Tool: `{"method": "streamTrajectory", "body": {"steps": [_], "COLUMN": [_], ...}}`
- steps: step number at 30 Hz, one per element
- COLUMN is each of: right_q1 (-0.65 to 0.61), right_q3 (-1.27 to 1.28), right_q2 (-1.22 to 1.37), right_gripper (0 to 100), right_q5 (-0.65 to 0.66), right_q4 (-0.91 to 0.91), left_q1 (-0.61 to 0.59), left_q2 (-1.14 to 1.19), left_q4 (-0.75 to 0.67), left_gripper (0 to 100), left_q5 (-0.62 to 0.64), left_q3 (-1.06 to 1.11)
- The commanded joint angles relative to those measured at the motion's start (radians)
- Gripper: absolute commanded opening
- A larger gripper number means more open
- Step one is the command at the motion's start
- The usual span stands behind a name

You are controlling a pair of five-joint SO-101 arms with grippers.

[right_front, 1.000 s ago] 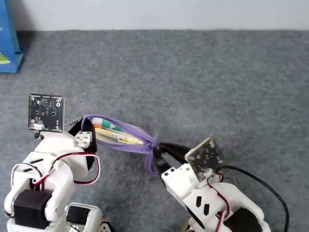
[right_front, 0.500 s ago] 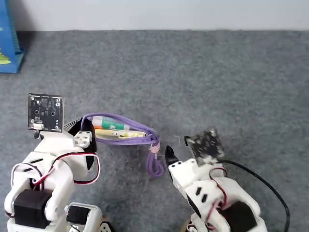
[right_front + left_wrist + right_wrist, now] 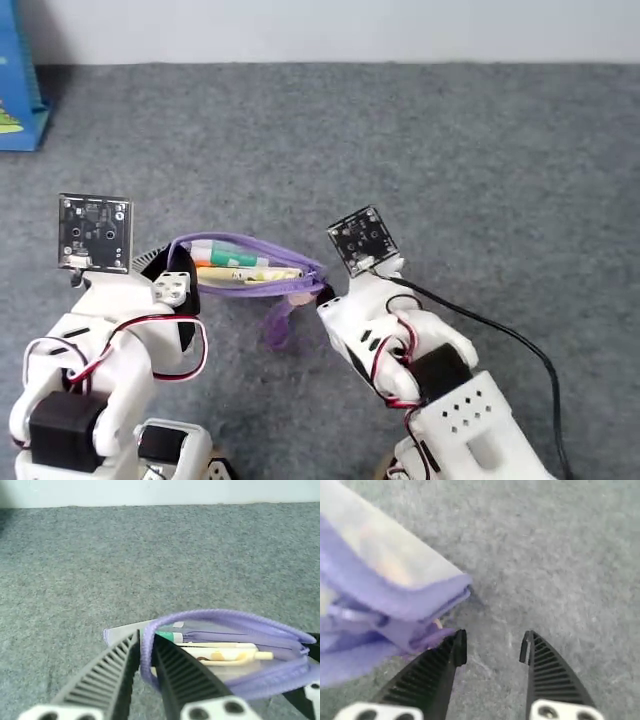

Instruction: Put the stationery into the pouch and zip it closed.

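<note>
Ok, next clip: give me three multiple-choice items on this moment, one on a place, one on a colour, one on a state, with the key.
1. Where is the right gripper?
A. By the end of the pouch opposite the left gripper.
B. Under the pouch.
C. Inside the pouch.

2. What colour is the pouch?
A. Red.
B. Purple.
C. Black.

3. How is the left gripper?
A. Open above the pouch.
B. Shut, holding nothing.
C. Shut on the pouch's rim.

Key:
1 A, the right wrist view shows the pouch's end just beside its open fingers.
2 B, its rim and sides are purple.
3 C, the left wrist view shows its fingers pinching the purple rim.
</note>
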Motion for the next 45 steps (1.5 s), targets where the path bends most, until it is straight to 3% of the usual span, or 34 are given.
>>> {"method": "streamTrajectory", "body": {"steps": [1, 6, 11, 17, 28, 45], "right_q1": [-0.039, -0.054, -0.074, -0.179, -0.183, -0.096], "right_q3": [-0.017, -0.115, -0.244, -0.249, -0.084, -0.074], "right_q2": [0.007, 0.007, 0.007, 0.007, 0.018, 0.018], "right_gripper": [17.8, 28.6, 29.9, 29.9, 19.8, 19.3], "right_q5": [0.008, -0.06, -0.118, -0.138, -0.098, -0.1], "right_q4": [0.001, 0.219, 0.401, 0.39, 0.068, 0.117], "left_q1": [0.0, 0.0, 0.0, 0.0, 0.0, -0.002], "left_q2": [-0.017, -0.017, -0.017, -0.017, -0.017, -0.017], "left_q4": [-0.034, -0.034, -0.034, -0.034, -0.034, -0.034], "left_gripper": [1, 1, 1, 1, 1, 1], "left_q5": [0.005, 0.005, 0.005, 0.005, 0.005, 0.003], "left_q3": [-0.008, -0.008, -0.008, -0.008, -0.008, -0.007]}}
